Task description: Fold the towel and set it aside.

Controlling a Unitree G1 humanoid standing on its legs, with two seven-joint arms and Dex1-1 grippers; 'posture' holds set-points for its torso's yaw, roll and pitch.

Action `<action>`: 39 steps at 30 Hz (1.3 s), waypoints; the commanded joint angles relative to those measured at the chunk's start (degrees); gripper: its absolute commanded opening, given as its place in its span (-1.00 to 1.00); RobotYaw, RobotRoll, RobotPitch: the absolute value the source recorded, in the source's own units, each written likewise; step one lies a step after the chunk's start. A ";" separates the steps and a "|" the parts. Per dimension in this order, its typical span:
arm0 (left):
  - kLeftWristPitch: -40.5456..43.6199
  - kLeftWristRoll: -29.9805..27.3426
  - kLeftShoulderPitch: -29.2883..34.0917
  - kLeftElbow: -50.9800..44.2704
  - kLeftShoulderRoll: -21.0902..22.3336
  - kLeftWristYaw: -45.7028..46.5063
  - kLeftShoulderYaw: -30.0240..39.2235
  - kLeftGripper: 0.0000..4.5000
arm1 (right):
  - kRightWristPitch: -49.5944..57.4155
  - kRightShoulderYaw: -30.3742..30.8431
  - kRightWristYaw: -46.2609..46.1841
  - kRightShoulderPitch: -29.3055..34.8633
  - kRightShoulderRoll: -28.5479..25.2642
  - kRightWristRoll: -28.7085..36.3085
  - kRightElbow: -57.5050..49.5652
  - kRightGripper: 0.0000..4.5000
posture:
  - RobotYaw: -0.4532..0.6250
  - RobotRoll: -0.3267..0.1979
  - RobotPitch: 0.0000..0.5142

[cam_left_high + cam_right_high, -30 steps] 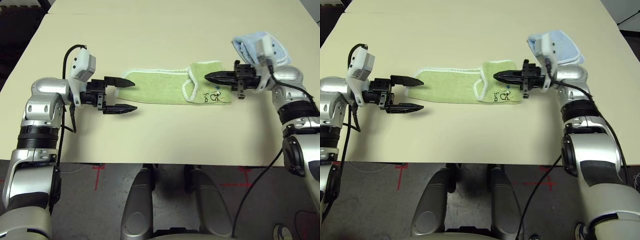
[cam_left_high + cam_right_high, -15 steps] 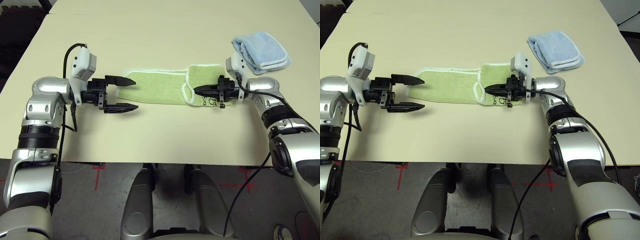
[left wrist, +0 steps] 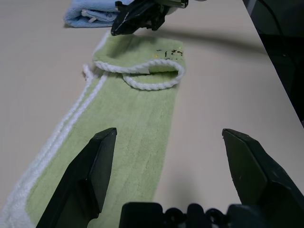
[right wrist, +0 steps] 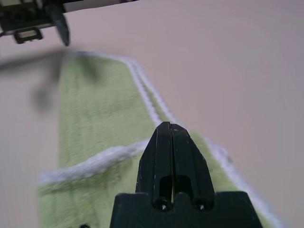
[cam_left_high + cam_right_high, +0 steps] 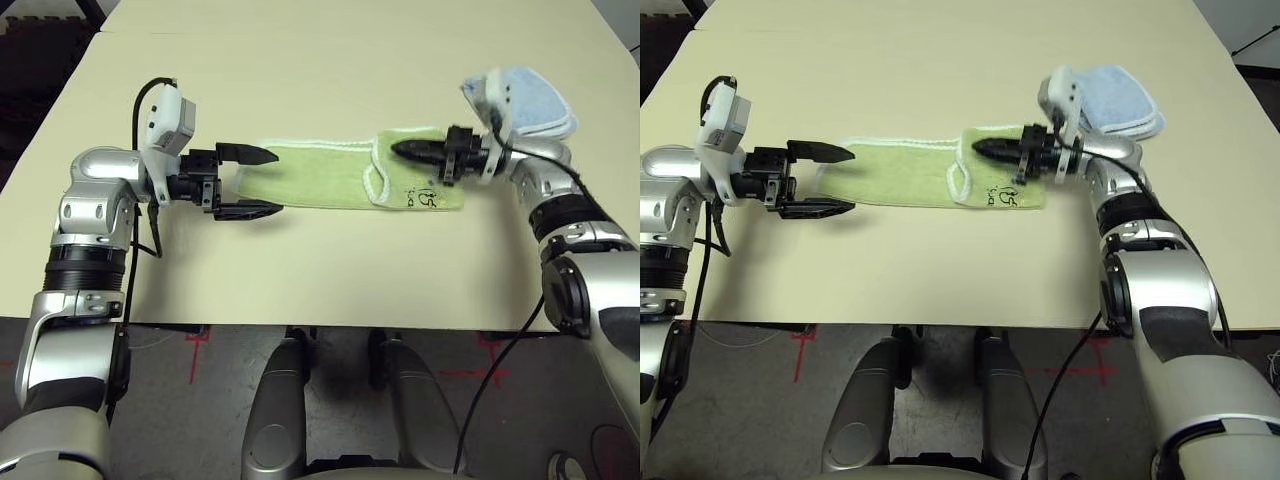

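While unreadable, dark embroidery (image 5: 428, 194) marks towel (image 5: 320, 175) | table (image 5: 330, 260)

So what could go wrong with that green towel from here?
The right hand is shut and holds nothing above the folded-over end of the towel, so that flap could slip open. The left hand is open at the other end and could drag the towel crooked. The blue towel lies close by.
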 commanded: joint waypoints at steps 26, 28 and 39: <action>0.18 -0.37 0.29 -0.23 -0.46 2.23 0.26 1.00 | 2.28 -5.73 1.11 0.15 -0.35 3.08 -1.23 -0.99 | 0.05 0.25 0.13; -0.15 -0.28 0.46 0.53 -0.69 3.17 0.56 1.00 | 4.05 -5.64 7.01 1.55 -2.21 5.19 -5.78 -0.99 | 0.04 0.25 0.12; -1.93 -0.12 0.97 2.67 -1.17 3.70 0.43 1.00 | 7.17 0.48 20.39 17.48 -14.43 11.60 -28.44 -0.99 | 0.01 0.25 0.11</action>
